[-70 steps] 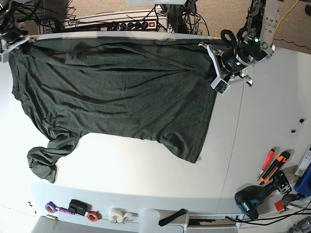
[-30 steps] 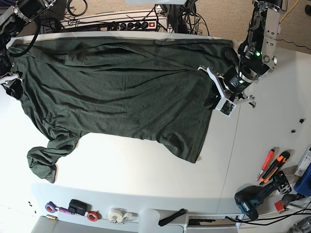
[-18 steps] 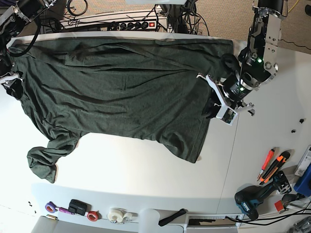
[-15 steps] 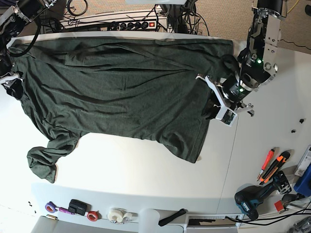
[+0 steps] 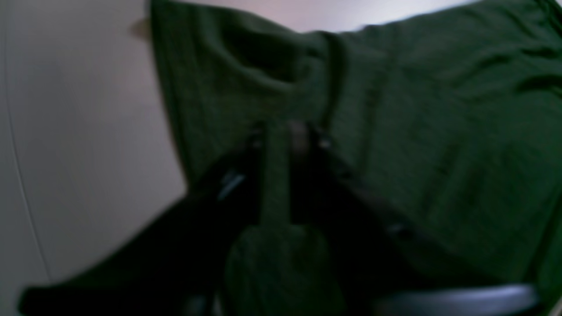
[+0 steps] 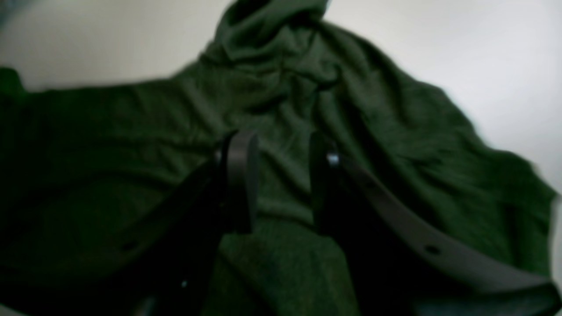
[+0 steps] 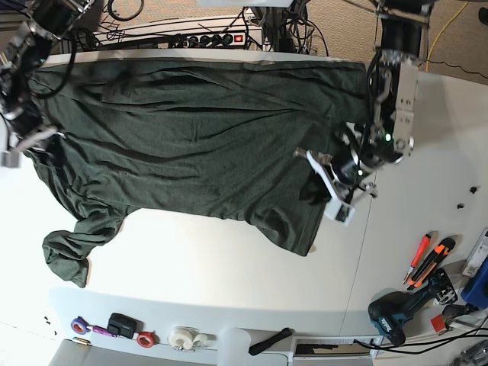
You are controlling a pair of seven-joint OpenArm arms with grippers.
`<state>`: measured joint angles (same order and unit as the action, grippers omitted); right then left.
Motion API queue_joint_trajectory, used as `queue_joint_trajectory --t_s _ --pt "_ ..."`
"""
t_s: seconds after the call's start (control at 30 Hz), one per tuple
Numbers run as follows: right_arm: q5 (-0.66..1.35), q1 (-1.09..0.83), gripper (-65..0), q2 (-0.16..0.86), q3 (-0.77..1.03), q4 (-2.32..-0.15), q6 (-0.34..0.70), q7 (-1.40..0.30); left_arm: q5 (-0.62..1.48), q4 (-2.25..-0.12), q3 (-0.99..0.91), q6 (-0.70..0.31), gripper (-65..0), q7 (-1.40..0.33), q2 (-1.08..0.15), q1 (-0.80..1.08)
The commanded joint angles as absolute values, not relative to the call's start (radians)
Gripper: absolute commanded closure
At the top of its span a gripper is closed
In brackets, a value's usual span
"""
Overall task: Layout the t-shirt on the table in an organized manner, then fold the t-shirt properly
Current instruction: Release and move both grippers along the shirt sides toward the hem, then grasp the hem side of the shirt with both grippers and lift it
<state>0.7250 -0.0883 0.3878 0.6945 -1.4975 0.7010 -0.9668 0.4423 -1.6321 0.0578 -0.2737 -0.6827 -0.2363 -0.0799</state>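
The t-shirt [image 7: 183, 145] lies spread across the far half of the table [image 7: 213, 274], dark green and creased, its body reaching from the left side to the right, one sleeve bunched in a heap [image 7: 72, 252] at the near left. Its lower hem corner hangs toward the table's middle.

My left gripper [image 7: 319, 183] sits at the shirt's right edge; in the left wrist view a strip of the cloth [image 5: 276, 175] runs up between my two fingers [image 5: 250, 145], but the picture is too smeared for me to tell whether I am clamped on it or have let go.

My right gripper [image 7: 30, 145] is at the shirt's left edge. In the right wrist view my fingers [image 6: 239, 175] stand apart with a fold of fabric [image 6: 281, 184] between them, but they do not pinch that fold.

Along the near edge lie tape rolls [image 7: 145, 339], and at the near right a drill [image 7: 400, 313] and orange cutters [image 7: 427, 263].
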Motion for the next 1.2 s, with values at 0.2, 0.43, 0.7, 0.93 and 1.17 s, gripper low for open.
queue_joint_trajectory --t_s 0.2,0.43,0.7,0.93,1.17 --pt "0.701 0.001 -20.1 0.412 0.512 -1.512 0.698 -0.936 0.477 -1.389 0.056 -0.207 -27.5 -0.653 -0.233 -0.277" --pt "0.641 0.019 -20.1 0.383 0.446 -1.512 0.698 -0.927 0.601 -1.046 0.056 -0.242 -27.5 -0.656 -0.233 -0.511" --pt "0.609 0.019 -20.1 0.368 0.446 -1.512 0.698 -0.91 0.777 -0.614 0.048 -0.361 -27.4 -0.657 -0.233 -0.695" --pt "0.609 0.019 -20.1 0.343 0.446 -1.512 0.698 -0.908 0.831 -0.542 -0.059 -0.419 -25.5 -0.688 -0.225 -0.709" --pt "0.609 0.019 -20.1 0.338 0.446 -1.512 0.698 -0.908 0.83 -0.542 -0.059 -0.421 -25.5 -0.709 -0.17 -0.709"
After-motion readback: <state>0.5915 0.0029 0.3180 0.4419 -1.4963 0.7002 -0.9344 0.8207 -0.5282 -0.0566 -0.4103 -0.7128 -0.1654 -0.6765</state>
